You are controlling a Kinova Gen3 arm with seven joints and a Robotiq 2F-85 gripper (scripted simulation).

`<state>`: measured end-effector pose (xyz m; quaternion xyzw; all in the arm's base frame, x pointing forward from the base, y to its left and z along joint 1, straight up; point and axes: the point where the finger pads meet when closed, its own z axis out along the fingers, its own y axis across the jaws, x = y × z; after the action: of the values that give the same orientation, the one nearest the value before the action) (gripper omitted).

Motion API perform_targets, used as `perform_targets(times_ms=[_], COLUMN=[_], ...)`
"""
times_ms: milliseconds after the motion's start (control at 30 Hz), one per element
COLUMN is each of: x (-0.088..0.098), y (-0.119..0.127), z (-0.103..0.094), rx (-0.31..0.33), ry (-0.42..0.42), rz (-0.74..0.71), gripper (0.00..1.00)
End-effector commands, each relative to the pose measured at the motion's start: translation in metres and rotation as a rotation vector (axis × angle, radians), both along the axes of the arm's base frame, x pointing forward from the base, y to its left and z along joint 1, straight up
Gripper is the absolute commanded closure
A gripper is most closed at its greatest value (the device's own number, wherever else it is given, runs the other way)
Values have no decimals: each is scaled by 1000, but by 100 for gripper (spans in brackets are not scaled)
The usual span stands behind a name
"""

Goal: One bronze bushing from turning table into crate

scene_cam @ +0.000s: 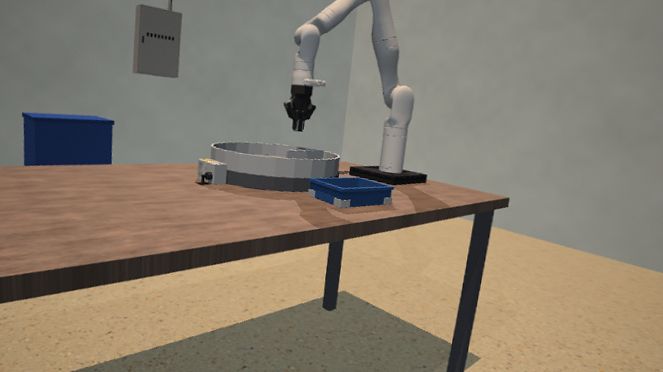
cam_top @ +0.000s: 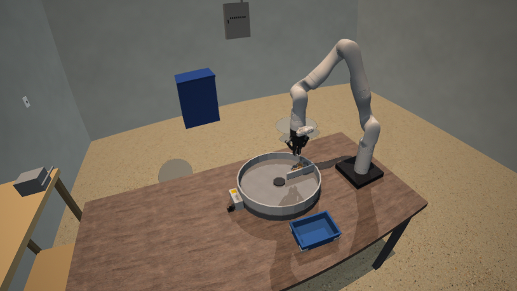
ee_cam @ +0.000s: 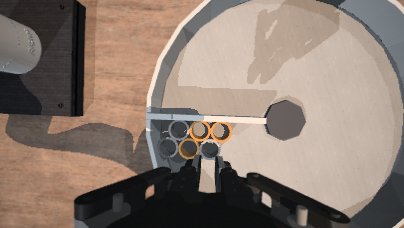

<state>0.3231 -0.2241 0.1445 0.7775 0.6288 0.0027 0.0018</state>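
The round grey turning table stands mid-table. Several bushings cluster in the corner between its rim and a straight grey fence. Three are bronze and three are grey; in the top view the cluster shows small. My gripper hangs above the cluster, well clear of it, fingers drawn in to a narrow gap with nothing between them. The blue crate is empty, in front of the turning table.
The arm's black base plate sits right of the turning table. A small control box sits against the rim's left side. A dark hub marks the disc's centre. A blue cabinet stands behind.
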Motion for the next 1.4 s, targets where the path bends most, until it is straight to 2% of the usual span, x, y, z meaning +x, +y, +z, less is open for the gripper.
perform_targets(times_ms=[0,400,567,967,1133,1367], x=[-3,-3,-8,-8,-13,-13], y=[0,0,-2,-2,-4,-4], z=[-3,-3,-8,-8,-13,-13], rx=[-3,-3,-2,-2,-1,-1], ry=[4,4,4,4,3,3], rz=[-94,-94,-336,-336,-578,-578], gripper=[84,84,84,84,84,84])
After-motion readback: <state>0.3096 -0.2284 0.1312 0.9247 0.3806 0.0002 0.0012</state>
